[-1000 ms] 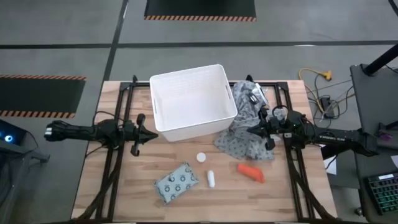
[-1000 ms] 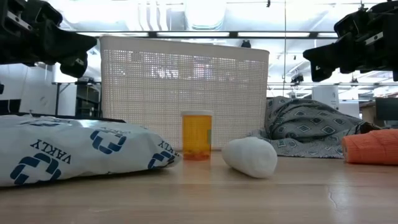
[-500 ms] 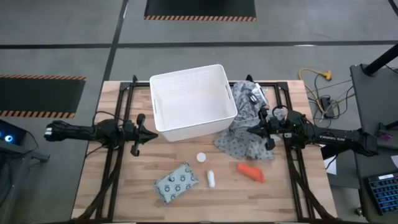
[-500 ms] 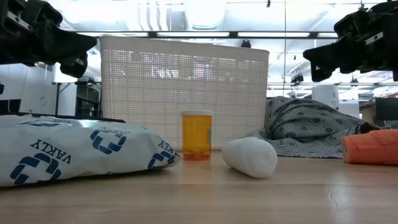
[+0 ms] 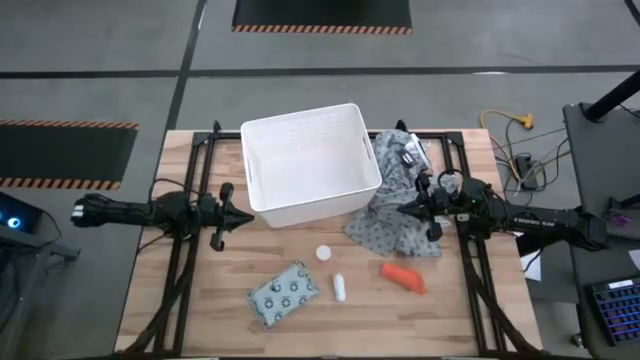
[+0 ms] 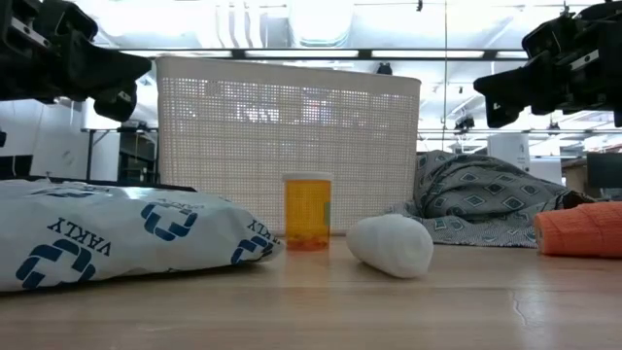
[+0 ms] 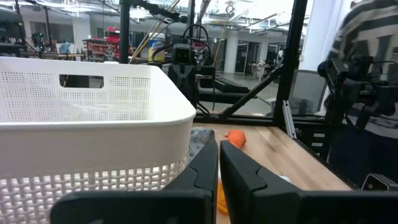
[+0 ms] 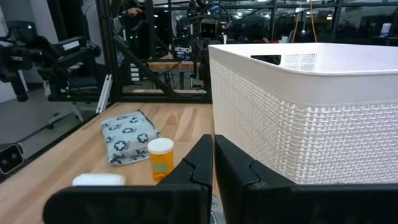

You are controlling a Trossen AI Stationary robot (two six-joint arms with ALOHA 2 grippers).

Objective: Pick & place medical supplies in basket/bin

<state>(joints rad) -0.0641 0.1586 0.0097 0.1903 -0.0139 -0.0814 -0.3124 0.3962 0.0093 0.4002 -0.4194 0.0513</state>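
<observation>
Low view: blue-and-white printed soft packet (image 6: 117, 243) cut off at left edge; orange-red tapered piece (image 6: 581, 229) cut at right edge. Large white perforated plastic bin (image 6: 289, 146) interior hidden there. Pill bottle label unreadable.

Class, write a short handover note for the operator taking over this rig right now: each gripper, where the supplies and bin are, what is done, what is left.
Left gripper: shut, empty, raised beside the bin's left front corner.
Right gripper: shut, empty, raised over the grey cloth.
White bin: at the table's back centre, nothing visible inside.
In front of it on the table: dotted packet, white-capped pill bottle, white cylinder, orange-red piece.
Done: nothing binned.
Left: all four supplies.
</observation>
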